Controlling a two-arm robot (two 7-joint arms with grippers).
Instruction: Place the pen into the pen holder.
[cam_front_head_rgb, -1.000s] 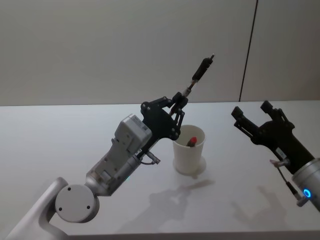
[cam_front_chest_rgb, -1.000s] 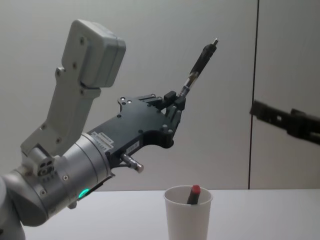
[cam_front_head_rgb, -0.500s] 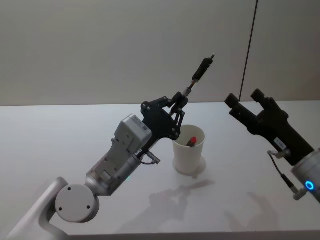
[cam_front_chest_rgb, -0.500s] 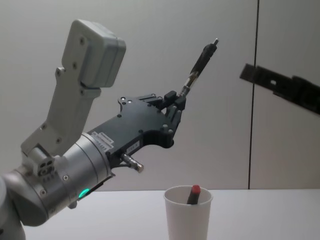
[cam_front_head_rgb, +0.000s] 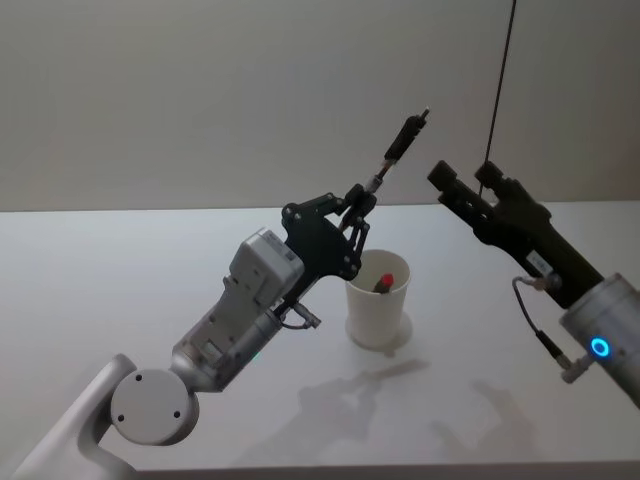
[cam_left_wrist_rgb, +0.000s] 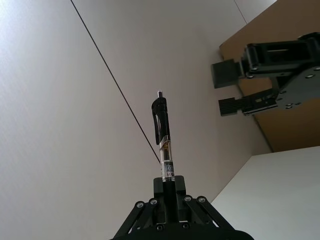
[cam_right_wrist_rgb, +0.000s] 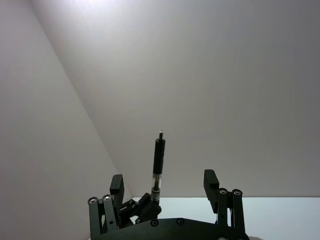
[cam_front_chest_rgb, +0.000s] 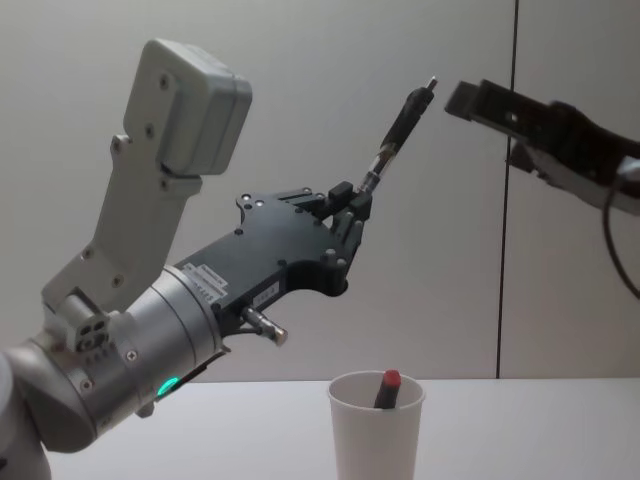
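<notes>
One black pen (cam_front_head_rgb: 398, 150), light, rigid and slick, is pinched at its tip end by the left gripper (cam_front_head_rgb: 358, 203) above the paper cup (cam_front_head_rgb: 378, 312). Right gripper (cam_front_head_rgb: 462, 186), spread wide, nears; best grasped mid-barrel.

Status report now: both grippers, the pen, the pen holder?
Left gripper shut on pen, held above pen holder. Right gripper open beside pen top. Red-tipped item already inside holder.

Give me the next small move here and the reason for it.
Probably ease the right tool, which is open, closer until its fingers straddle the pen's free upper end. The left tool grips only the pen's lower end, pointing it up and away from the pen holder, so a handover looks needed.
</notes>
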